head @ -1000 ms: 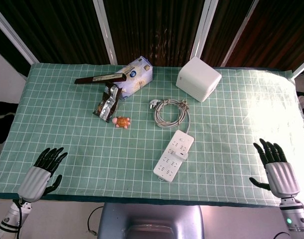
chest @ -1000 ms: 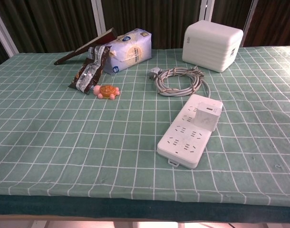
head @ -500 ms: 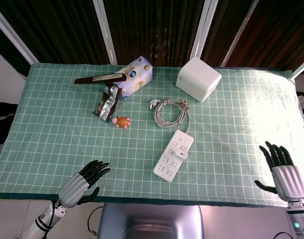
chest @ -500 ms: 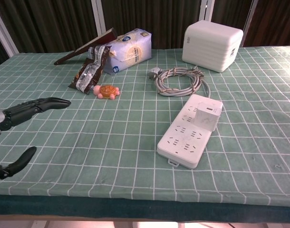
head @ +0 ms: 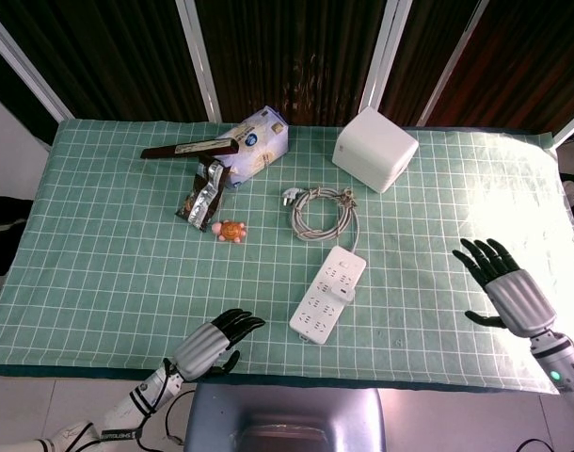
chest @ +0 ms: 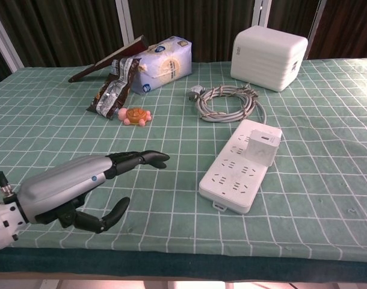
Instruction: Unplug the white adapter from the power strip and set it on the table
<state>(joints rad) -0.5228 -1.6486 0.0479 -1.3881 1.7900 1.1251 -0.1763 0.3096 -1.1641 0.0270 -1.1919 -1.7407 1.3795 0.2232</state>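
A white power strip [head: 327,294] [chest: 240,166] lies near the table's front, right of centre. The small white adapter [head: 347,293] [chest: 263,147] stands plugged into its right side. Its grey cord [head: 323,211] [chest: 224,102] is coiled behind it. My left hand [head: 215,342] [chest: 81,185] hovers over the front edge, left of the strip, fingers spread and holding nothing. My right hand [head: 502,285] is open over the right part of the table, well apart from the strip; the chest view does not show it.
A white box-shaped device [head: 374,149] [chest: 268,57] stands at the back. A tissue pack [head: 253,147], a dark snack wrapper [head: 201,195] and a small orange toy [head: 230,231] lie at the back left. The green gridded cloth [head: 99,254] covers the table.
My left hand has swept right along the front edge toward the power strip. My right hand has moved up and inward over the table. The adapter stays plugged in.
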